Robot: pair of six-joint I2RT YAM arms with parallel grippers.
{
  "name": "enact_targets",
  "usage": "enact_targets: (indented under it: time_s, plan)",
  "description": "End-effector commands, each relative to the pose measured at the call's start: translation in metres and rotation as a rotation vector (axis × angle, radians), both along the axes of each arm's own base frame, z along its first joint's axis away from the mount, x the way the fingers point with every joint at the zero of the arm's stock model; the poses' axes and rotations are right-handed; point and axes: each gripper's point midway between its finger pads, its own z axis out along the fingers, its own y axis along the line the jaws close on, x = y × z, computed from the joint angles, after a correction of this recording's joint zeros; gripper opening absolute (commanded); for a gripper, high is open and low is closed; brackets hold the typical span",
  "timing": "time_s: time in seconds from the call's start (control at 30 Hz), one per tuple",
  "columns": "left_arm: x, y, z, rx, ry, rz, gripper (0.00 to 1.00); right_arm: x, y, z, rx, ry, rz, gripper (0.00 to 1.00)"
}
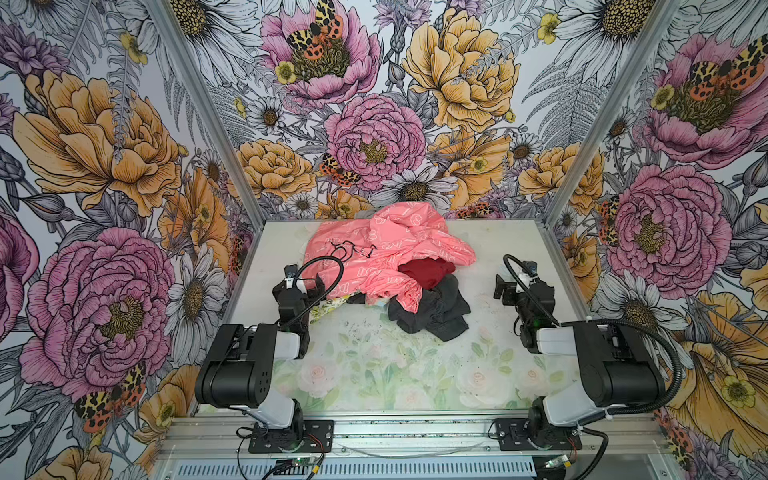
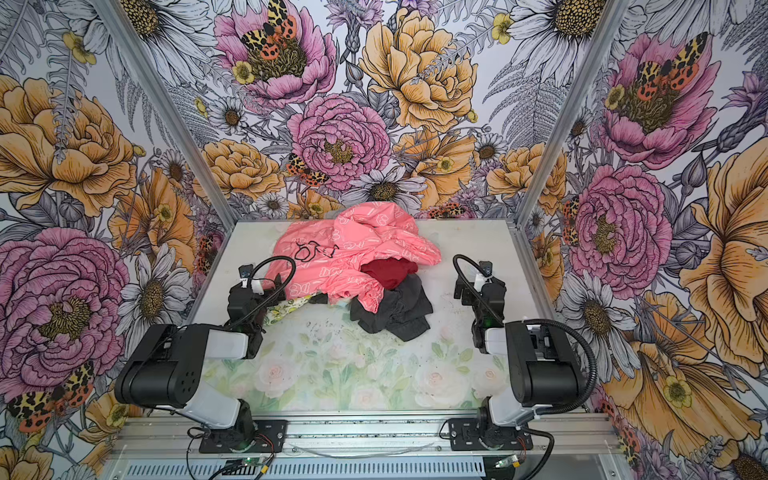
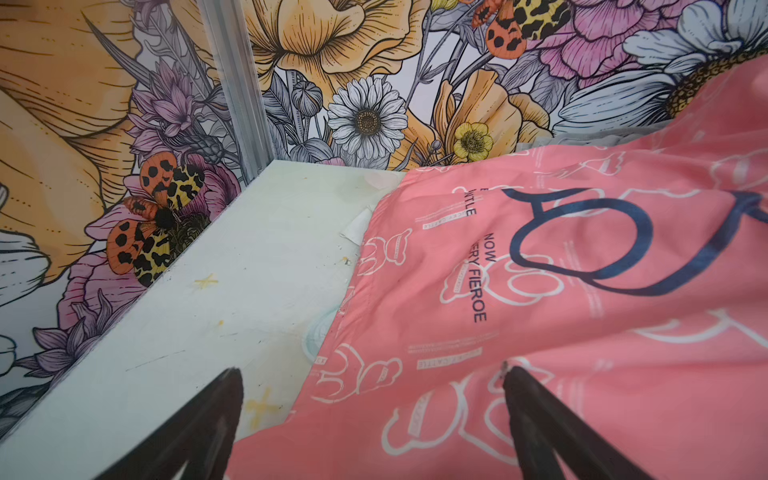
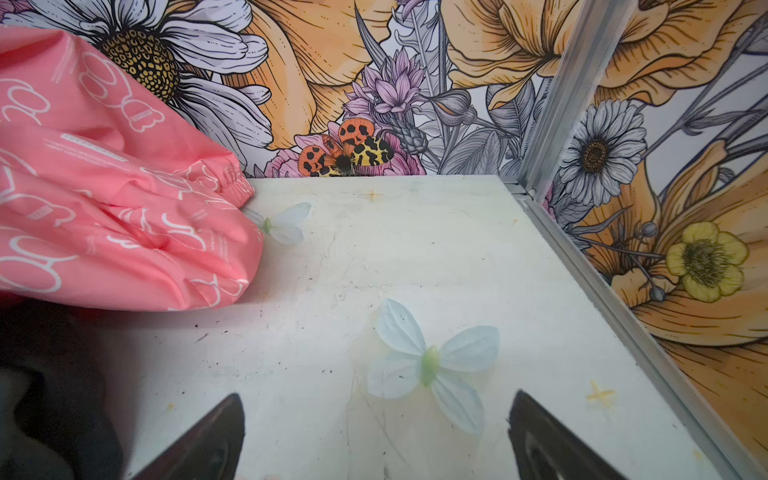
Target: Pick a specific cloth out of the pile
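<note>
Amid the pile (image 1: 395, 245), the cloth (image 1: 426, 272) lies half-covered.

Left arm (image 1: 245, 365): bent low, elbow folded, reaching forward on the left side.
Left gripper (image 1: 301, 286): jaws spread wide apart; its two dark fingers (image 3: 208, 424) show in the left wrist view.
Right arm (image 1: 615, 361): bent low, reaching forward on the right side.
Right gripper (image 1: 519, 286): jaws spread wide apart too.
Both arms: well apart, one on each side.
</note>
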Motion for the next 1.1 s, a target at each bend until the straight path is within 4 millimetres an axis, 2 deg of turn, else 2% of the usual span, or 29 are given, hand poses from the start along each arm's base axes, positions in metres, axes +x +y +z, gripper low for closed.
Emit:
enact_targets:
  time_s: [0.0, 1.07]
  plan:
    - [0.0044, -0.0012, 0.0079, 0.001, -0.02, -0.021, 0.99, 0.0, -0.0016, 0.0031, 0.013, -0.016, -0.002, 0.99]
    - [0.0052, -0.004, 0.0076, 0.004, -0.014, -0.029, 0.99, 0.0005, -0.0016, 0.0032, 0.015, -0.014, -0.002, 0.99]
